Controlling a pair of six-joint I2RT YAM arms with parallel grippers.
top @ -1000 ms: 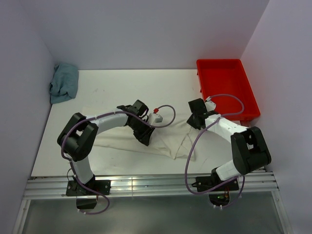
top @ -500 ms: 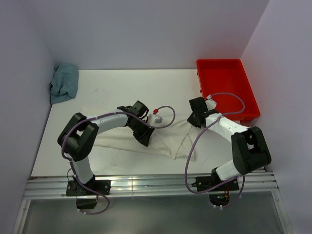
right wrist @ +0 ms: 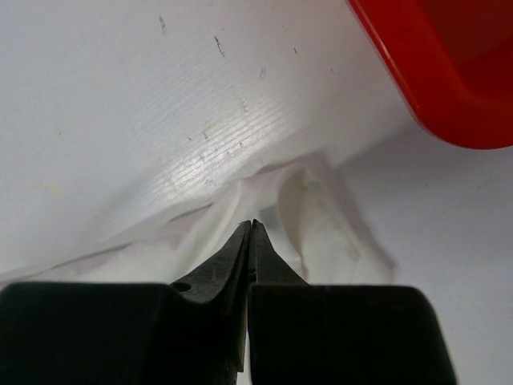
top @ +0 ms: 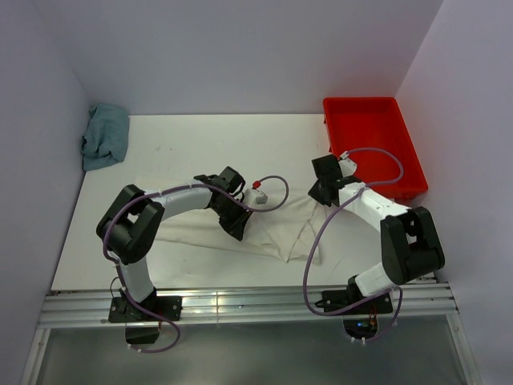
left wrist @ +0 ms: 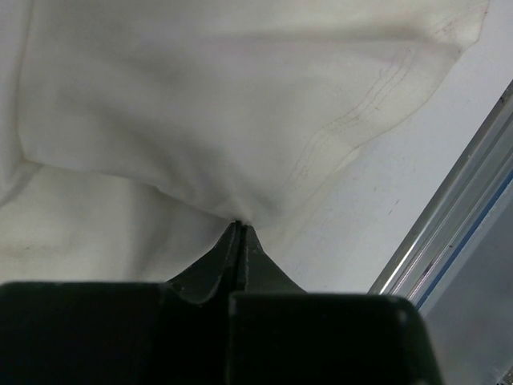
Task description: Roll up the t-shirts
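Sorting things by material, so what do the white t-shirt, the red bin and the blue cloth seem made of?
White t-shirt: thin, matte fabric, likely cotton; it wrinkles and shows a stitched hem. Red bin: probably moulded plastic, glossy, with smooth rounded walls. Blue cloth: soft matte fabric, crumpled; weave too small to tell.

Left arm point(top: 172, 197): arcs from its base toward the centre, elbow raised, wrist pitched down. Your left end effector point(left wrist: 239, 224) has its fingers pressed tip to tip, pinching a fold of the t-shirt point(left wrist: 240, 104). Right arm point(top: 370, 210): folded, forearm low, reaching leftward. Your right end effector point(right wrist: 251, 223) is likewise clamped, tips nipping the cloth.
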